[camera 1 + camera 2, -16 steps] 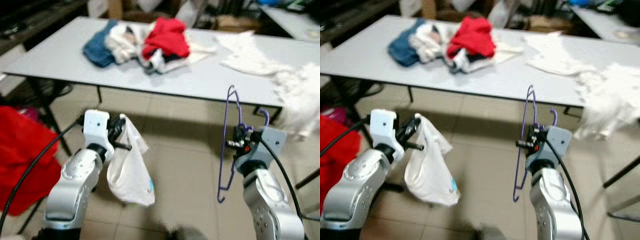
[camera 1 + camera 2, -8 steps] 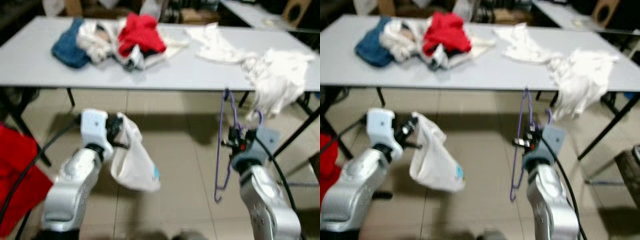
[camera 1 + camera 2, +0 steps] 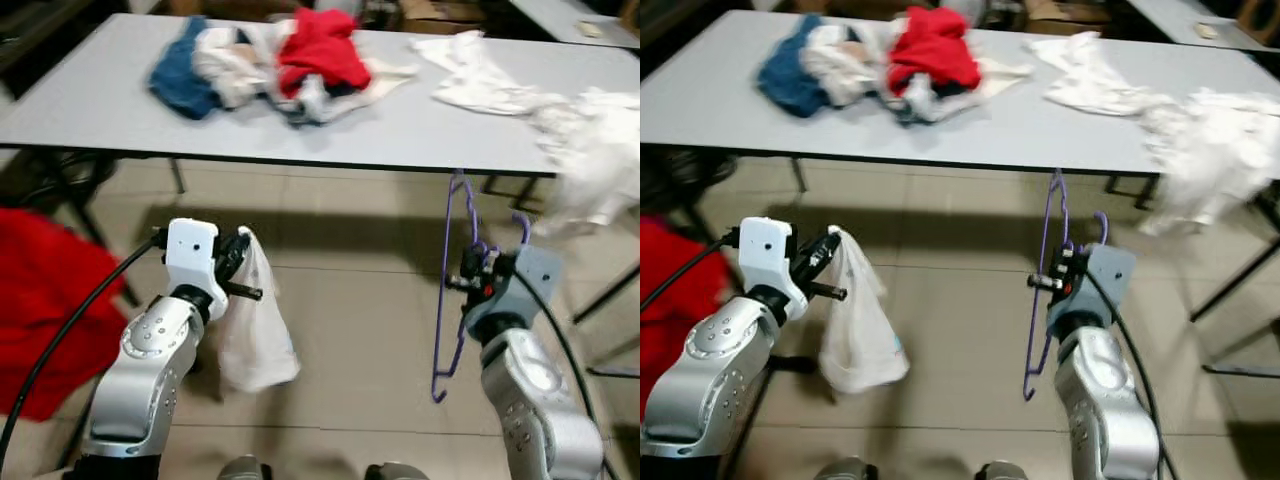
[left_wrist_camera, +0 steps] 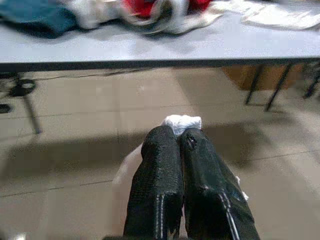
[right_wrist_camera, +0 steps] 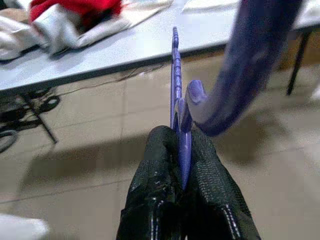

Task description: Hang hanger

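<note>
At the far left, a red cloth (image 3: 40, 300) hangs beside the robot's left arm. The left gripper (image 3: 245, 290) sits low in front of the robot, above the tiled floor (image 3: 350, 300), and its 2 black fingers (image 4: 160, 165) are pressed together on a pinch of a white garment (image 3: 255, 335). The garment hangs down from that pinch like a limp bag, clear of the floor.

Farther away, a long grey table (image 3: 100, 100) runs across the scene. On its left half lies a heap of clothes: a blue piece (image 3: 180, 80) at the left, pale pieces in the middle and a red piece (image 3: 322, 45) on top at the right. More to the right, white cloth (image 3: 480, 80) is spread flat on the tabletop, and a blurred white bundle (image 3: 595, 165) spills over the near edge at the far right.

To the right, the right gripper (image 3: 470, 285) is raised in front of the table's near edge. Its 2 fingers (image 5: 160, 170) are closed tight on a purple hanger (image 3: 445, 290), gripping the thin frame just below the hook. The hanger stands nearly upright, edge-on, its top reaching up to the level of the table edge and its lower end hanging free over the floor. It touches neither table nor garment and is well apart from the left gripper.
</note>
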